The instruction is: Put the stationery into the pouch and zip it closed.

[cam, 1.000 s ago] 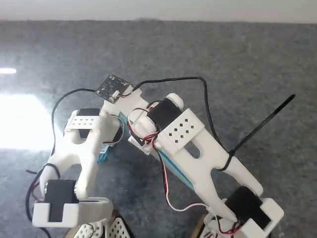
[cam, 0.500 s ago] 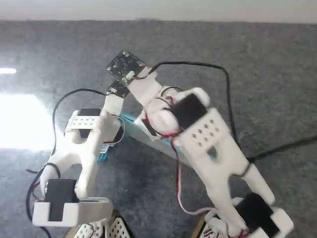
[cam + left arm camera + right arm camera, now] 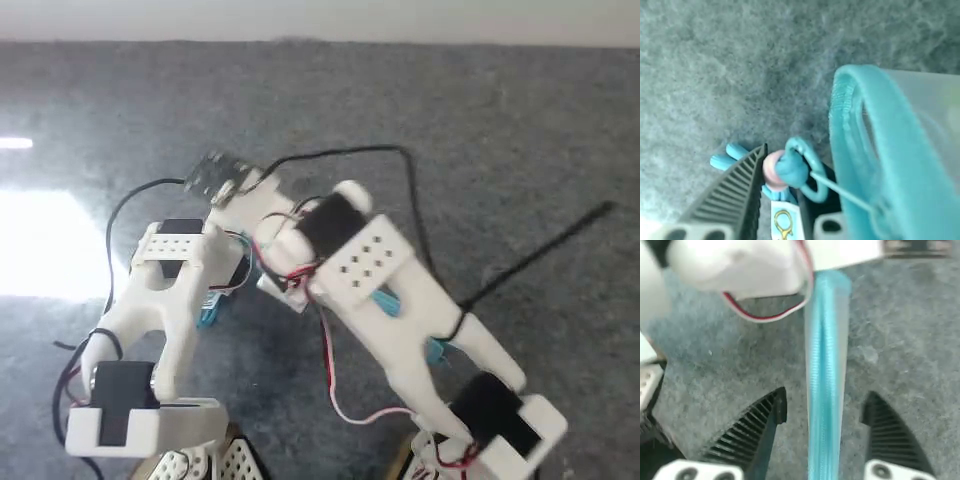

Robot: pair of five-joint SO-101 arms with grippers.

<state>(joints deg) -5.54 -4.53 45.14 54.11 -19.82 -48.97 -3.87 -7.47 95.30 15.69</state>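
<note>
Left arm (image 3: 165,300): bent low over the grey desk (image 3: 500,120), with its wrist tipped down at one end of the pouch (image 3: 935,110).
Left pincer (image 3: 787,175): fingers close together, clamped on the teal zip pull (image 3: 792,170), which has a ring and a pink bead (image 3: 771,167) at its knot.
Right arm (image 3: 390,290): lies diagonally over the pouch, its wrist close to the left arm's.
Right pincer (image 3: 826,395): black ribbed fingers spread apart, gripping nothing.
Pouch: frosted with teal trim. Its zip band (image 3: 826,350) runs between the right pincer's fingers and on ahead of them. Its curved end is just beside the left pincer.
Contents: cannot be made out through the frosted wall.
</note>
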